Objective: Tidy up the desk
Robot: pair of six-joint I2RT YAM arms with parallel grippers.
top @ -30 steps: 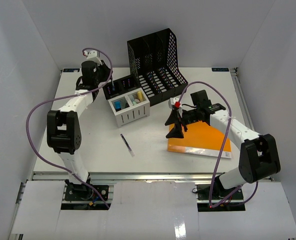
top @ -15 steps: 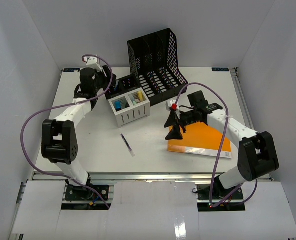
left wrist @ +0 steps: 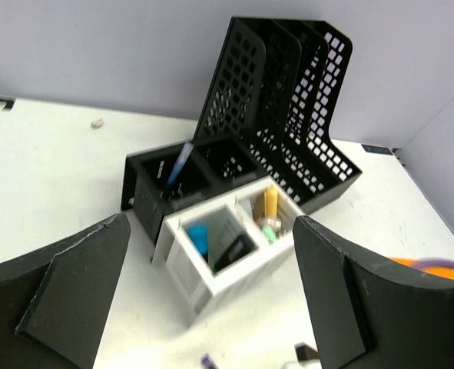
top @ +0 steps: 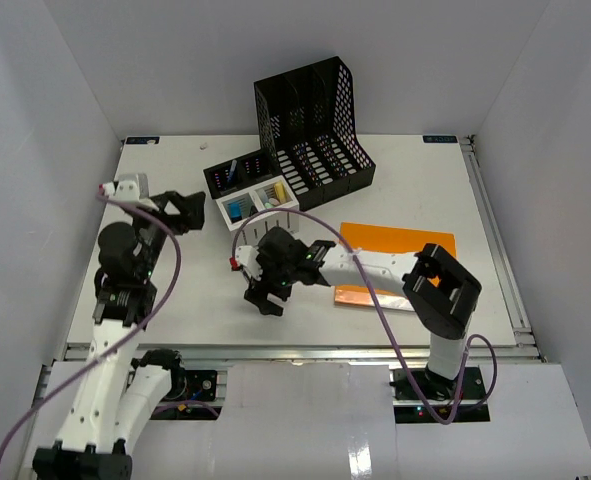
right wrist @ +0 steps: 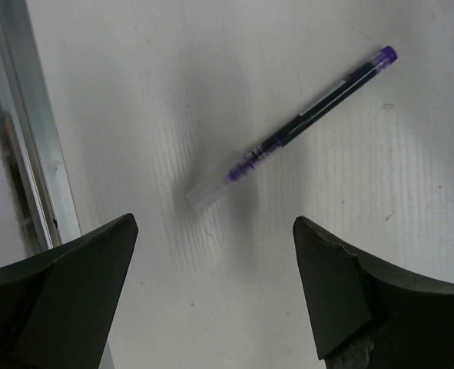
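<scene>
White walls [top: 275, 40] box in the desk [top: 425, 190], which fills the floor of the enclosure from the arm bases to the far wall. Black file rack [top: 310, 120] with 3 slots stands far centre. Just left of it and nearer sits a black holder [top: 237, 170] with a blue pen [left wrist: 177, 165] standing in it. White organizer [top: 258, 205] touches the holder's near side, small items inside. Orange folder [top: 400, 250] lies flat on the right.

Left gripper [top: 185, 212] is raised over the left side, jaws wide apart, nothing held, facing the organizers. Right arm reaches left across the folder. Right gripper [top: 265, 295] hangs over the near-centre desk, jaws spread, empty. A purple-tipped pen [right wrist: 292, 129] lies diagonally on the desk below it, clear of both fingers. Metal rail [right wrist: 27, 115] of the desk's edge shows at the left of the right wrist view.
</scene>
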